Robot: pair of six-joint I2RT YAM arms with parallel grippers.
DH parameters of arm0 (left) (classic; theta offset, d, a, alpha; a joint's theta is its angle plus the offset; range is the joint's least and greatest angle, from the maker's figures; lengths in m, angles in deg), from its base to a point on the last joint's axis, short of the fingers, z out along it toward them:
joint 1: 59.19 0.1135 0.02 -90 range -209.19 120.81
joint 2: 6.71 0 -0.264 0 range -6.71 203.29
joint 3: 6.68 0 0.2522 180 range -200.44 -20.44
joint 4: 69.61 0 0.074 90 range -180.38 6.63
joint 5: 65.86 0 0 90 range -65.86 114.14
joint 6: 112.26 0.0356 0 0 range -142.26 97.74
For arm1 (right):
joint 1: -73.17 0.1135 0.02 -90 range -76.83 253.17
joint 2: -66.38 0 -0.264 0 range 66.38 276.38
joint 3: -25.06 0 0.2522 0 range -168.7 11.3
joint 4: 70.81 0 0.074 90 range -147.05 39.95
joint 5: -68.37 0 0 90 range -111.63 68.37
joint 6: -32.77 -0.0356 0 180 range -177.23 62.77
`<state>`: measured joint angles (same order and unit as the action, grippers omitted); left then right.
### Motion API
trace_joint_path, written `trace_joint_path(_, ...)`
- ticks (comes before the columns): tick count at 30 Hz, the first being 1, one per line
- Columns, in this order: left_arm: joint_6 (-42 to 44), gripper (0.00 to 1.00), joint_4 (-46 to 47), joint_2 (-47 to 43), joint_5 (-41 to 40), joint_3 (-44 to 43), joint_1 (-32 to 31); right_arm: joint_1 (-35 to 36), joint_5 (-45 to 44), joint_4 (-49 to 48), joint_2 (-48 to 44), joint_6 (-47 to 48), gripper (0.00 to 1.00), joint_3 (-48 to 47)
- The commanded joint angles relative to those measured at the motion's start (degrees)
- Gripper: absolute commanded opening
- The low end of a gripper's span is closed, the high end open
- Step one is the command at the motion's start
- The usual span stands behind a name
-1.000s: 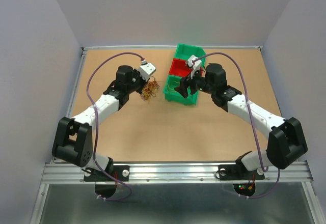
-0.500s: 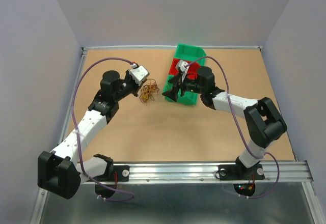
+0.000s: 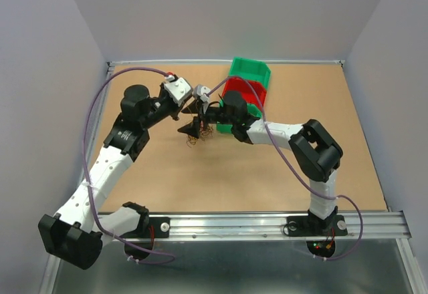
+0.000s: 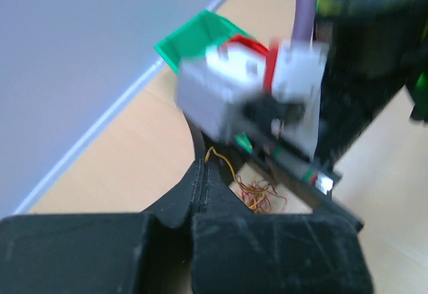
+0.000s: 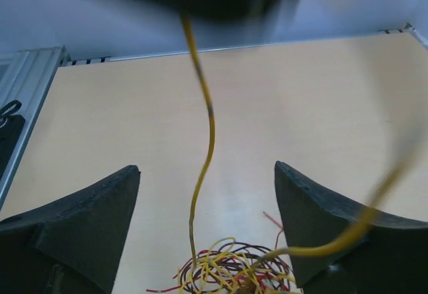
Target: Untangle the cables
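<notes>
Tan tabletop, toward its far edge: left tool pinches a yellow strand of the cables; right tool spread above them.

the tan board table is carrying green and red plastic bins far-centre, with thin tangled red, yellow and dark cables lying just left of them.

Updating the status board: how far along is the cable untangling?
Done: nothing separated yet; the cables lie in one knotted clump on the table. In hand: the left gripper is shut on a yellow cable, drawn up out of the clump, while the right gripper hangs open over it. Left: freeing that cable and every other one.
</notes>
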<state>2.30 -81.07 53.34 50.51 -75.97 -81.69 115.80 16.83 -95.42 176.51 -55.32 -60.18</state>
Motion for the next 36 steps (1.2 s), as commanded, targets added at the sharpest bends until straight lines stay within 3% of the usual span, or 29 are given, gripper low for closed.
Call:
trace_joint_path(1,-0.38,0.0,0.33,-4.24,-2.72,-9.32,-0.26,0.17,-2.17,-4.95,4.47,-0.33,0.81,-4.89)
trace_joint_path(6,-2.23,0.0,0.24,-3.37,-14.46,-21.53,-0.26,0.17,-0.4,-7.51,7.29,-1.73,0.57,-6.04)
trace_joint_path(11,-3.64,0.0,0.51,1.54,-29.15,-34.96,-0.26,0.17,0.92,-7.69,8.78,-3.41,0.45,-7.09)
trace_joint_path(12,-3.64,0.0,0.59,2.26,-32.84,-36.74,-0.17,0.17,0.92,-7.68,8.79,-3.49,0.39,-7.18)
trace_joint_path(19,-4.87,0.0,1.21,5.07,-32.26,-40.1,-0.17,0.17,0.3,-7.77,7.04,-2.88,0.24,-5.51)
trace_joint_path(20,-5.22,0.0,1.64,5.16,-32.35,-39.23,-0.17,0.17,0.74,-7.77,6.42,-2.71,0.26,-4.9)
trace_joint_path(25,-5.22,0.0,4.55,4.64,-33.24,-35.71,-0.17,0.17,0.31,-8.47,3.17,-2.44,0.77,-1.21)
trace_joint_path(32,-5.83,0.0,3.85,1.74,-22.34,-27.63,-0.17,0.17,-3.03,-9.88,-5.0,0.9,0.83,6.77)
trace_joint_path(36,-6.1,0.0,7.0,-0.81,-18.29,-16.48,-0.52,0.17,-4.62,-9.97,-13.87,3.01,0.87,12.85)
